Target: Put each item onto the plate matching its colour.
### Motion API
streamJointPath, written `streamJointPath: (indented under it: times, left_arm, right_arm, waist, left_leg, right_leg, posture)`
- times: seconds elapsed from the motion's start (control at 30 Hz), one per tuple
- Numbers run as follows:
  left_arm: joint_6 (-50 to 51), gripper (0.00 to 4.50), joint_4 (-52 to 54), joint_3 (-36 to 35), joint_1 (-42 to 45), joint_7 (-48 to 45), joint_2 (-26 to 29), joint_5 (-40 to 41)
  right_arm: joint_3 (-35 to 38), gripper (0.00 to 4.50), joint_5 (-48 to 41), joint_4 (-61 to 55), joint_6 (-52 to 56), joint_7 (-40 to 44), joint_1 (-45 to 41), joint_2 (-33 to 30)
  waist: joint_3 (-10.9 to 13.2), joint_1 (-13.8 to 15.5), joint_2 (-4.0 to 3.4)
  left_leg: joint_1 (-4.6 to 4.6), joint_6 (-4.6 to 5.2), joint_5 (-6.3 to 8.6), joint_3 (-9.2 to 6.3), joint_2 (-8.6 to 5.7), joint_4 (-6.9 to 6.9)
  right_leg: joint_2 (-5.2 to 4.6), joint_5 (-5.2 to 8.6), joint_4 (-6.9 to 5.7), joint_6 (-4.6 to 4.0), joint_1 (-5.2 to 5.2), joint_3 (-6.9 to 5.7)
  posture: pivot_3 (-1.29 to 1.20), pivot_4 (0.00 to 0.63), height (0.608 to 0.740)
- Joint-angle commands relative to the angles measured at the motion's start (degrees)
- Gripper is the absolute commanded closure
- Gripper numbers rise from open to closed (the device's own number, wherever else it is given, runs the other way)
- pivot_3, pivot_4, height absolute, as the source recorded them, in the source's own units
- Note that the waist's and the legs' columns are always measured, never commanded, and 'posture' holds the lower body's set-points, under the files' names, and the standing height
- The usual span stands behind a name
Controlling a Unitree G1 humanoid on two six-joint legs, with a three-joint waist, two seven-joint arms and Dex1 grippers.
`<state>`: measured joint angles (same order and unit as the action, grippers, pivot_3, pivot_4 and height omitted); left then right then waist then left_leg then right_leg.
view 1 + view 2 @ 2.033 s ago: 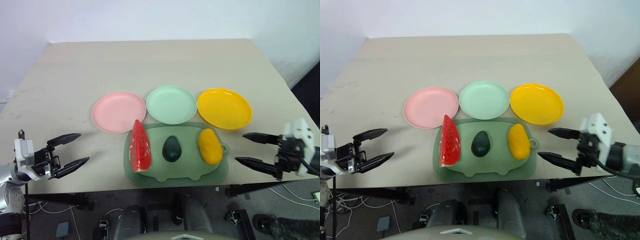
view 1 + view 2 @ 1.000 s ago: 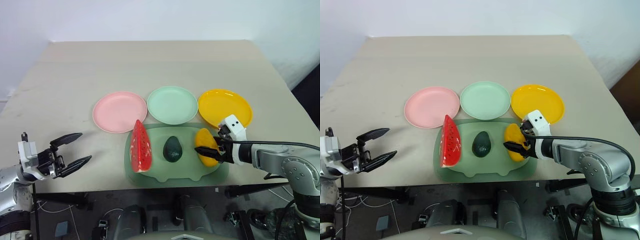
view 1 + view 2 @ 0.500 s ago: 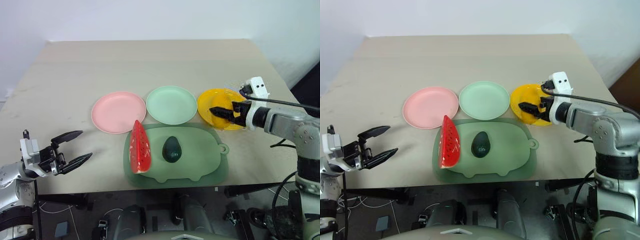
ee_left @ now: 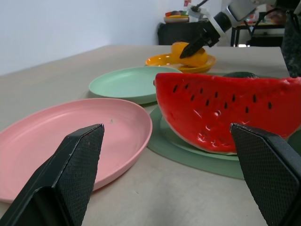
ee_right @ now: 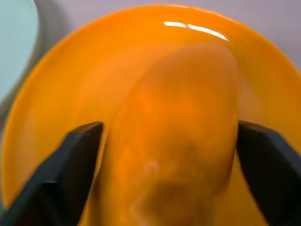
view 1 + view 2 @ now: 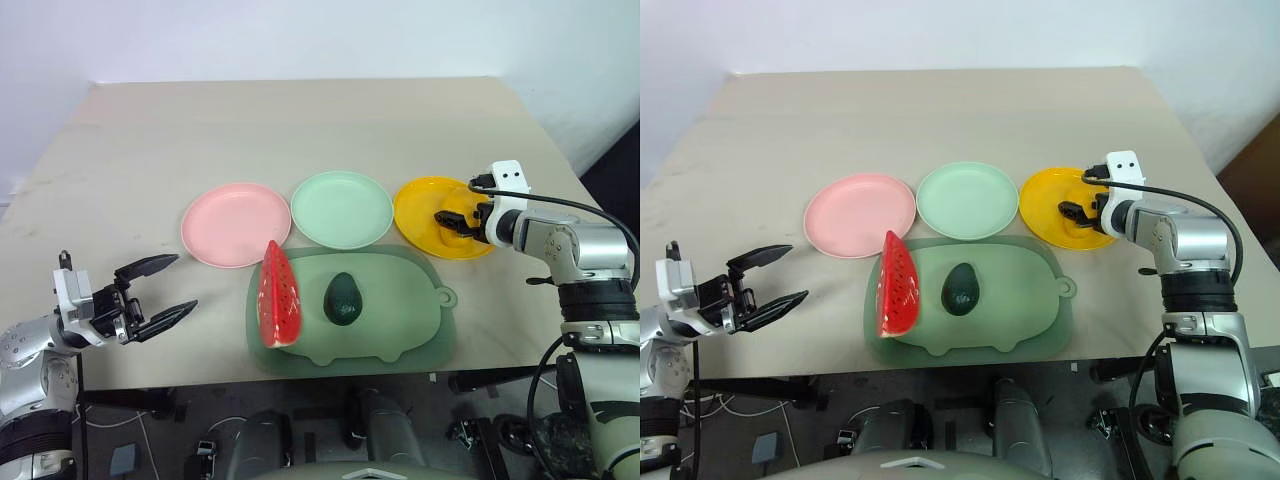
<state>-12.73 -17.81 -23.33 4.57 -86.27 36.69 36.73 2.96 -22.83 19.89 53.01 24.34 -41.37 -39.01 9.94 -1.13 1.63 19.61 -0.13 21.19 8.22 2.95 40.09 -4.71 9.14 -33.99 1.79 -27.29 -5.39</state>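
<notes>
Glossy yellow plate (image 5: 56,84) holding smooth oval mango (image 5: 174,141); right gripper (image 5: 169,141) straddling it, apparently just released. Left gripper (image 6: 165,290) spread, empty. Seeded watermelon wedge (image 6: 278,298) and avocado (image 6: 343,298) on pale mat (image 6: 400,330).

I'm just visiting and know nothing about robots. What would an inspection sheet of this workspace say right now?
Surface: beige table, pale green mat near its front edge.
Job's things: mango on the yellow plate; watermelon wedge and avocado on the mat; pink plate and mint green plate empty.
Clutter: nothing seen.
Grippers: left gripper open, beside the table's left front corner; right gripper open, a finger on each side of the mango.
Cables: black cable on the right arm; more on the floor.
Surroundings: white walls.
</notes>
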Motion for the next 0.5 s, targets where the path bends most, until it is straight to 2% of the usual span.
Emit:
streamJointPath:
  times: [0.03, 0.3, 0.43, 0.5]
  left_arm:
    - [0.2, 0.0, 1.7, -0.3, -0.3, 0.1, 0.3, 0.6]
    - [0.5, 0.0, 1.4, -1.1, 0.0, 0.5, 0.3, 1.1]
    - [0.5, 0.0, 0.6, -1.6, 0.2, 0.0, 0.6, 1.3]
    - [0.9, 0.0, 0.4, -2.0, 0.7, 0.4, 0.6, 1.7]
  right_arm:
    - [1.2, 0.02, 0.1, -4.3, -0.4, 2.9, -1.1, -1.3]
    - [7.2, 0.02, -8.2, -29.6, 14.9, 5.5, 1.2, -5.7]
    - [10.6, 0.02, -14.9, -41.8, 28.3, 3.6, 2.4, -2.4]
    - [12.4, 0.02, -17.0, -46.7, 35.0, 1.8, 2.3, 2.2]
  waist:
    - [0.0, 0.0, -0.01]
    - [0.1, 0.2, -0.21]
    - [0.1, 0.1, -0.2]
    - [0.1, 0.1, -0.2]
  left_leg:
    - [0.0, 0.0, 0.0, 0.0, 0.0, 0.0]
    - [0.21, -0.01, 0.0, -0.08, 0.02, 0.0]
    - [0.22, -0.01, 0.0, -0.16, 0.03, 0.0]
    - [0.24, -0.01, 0.0, -0.17, 0.03, 0.01]
  right_leg:
    - [0.0, 0.0, 0.0, 0.0, 0.0, 0.0]
    - [0.0, 0.0, -0.01, 0.0, -0.21, -0.03]
    - [0.0, 0.0, 0.0, 0.0, -0.2, -0.05]
    - [0.0, 0.0, 0.0, 0.0, -0.2, -0.06]
  posture:
    - [0.0, 0.15, 0.733]
    - [0.0, 0.15, 0.733]
    - [0.0, 0.15, 0.733]
    - [0.0, 0.15, 0.733]
